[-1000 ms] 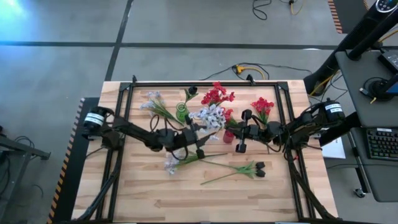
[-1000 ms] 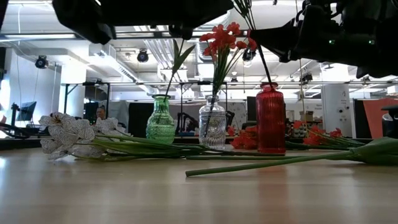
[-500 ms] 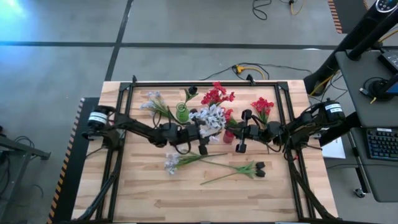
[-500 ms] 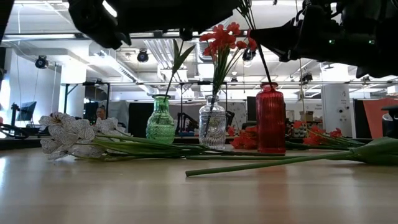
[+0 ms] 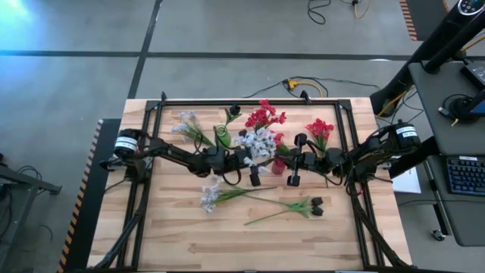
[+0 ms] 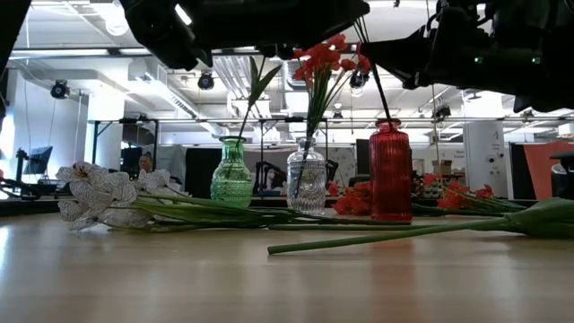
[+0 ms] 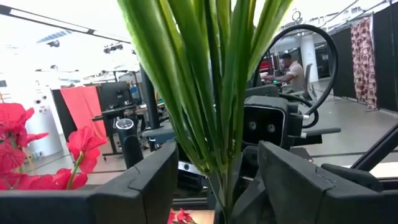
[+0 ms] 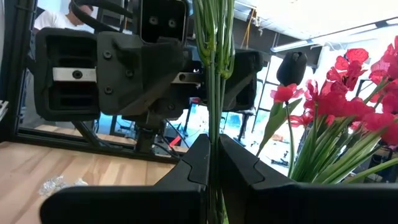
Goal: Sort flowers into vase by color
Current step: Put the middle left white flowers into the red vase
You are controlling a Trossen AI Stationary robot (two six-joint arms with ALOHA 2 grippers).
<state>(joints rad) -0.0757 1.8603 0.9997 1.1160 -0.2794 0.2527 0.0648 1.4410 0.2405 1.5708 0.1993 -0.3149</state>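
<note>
1. Three vases stand in a row near the middle of the table (image 5: 189, 243): a green vase (image 6: 232, 172), a clear vase (image 6: 307, 177) and a red vase (image 6: 391, 170).
2. We find the left gripper (image 7: 214, 186) reaching in from the left, raised above the vases. Its fingers (image 7: 140, 186) are released and stand on either side of a bundle of green stems (image 7: 211, 93), with a gap on each side. In the high view, pale blossoms (image 5: 258, 142) sit just beyond this gripper.
3. The right gripper (image 8: 213, 163) reaches in from the right and faces the left one. Its fingers are clenched on a thin stem (image 8: 213, 74). In the low view we trace a thin stem from this gripper down into the mouth of the red vase. We cannot tell which blossom it bears.
4. Red blossoms (image 6: 327, 54) top the stems that rise from the clear vase.
5. The green vase holds a leaf, and a dark bud (image 5: 233, 111) shows above it.
6. Five sprays lie flat on the table. A front pale spray (image 5: 210, 199) and a dark-bud spray (image 5: 314, 205) lie on the side nearest the low camera. A rear pale spray (image 5: 186, 123) lies behind the green vase to the left, and two red sprays lie behind the red vase, one of them to the right.
</note>
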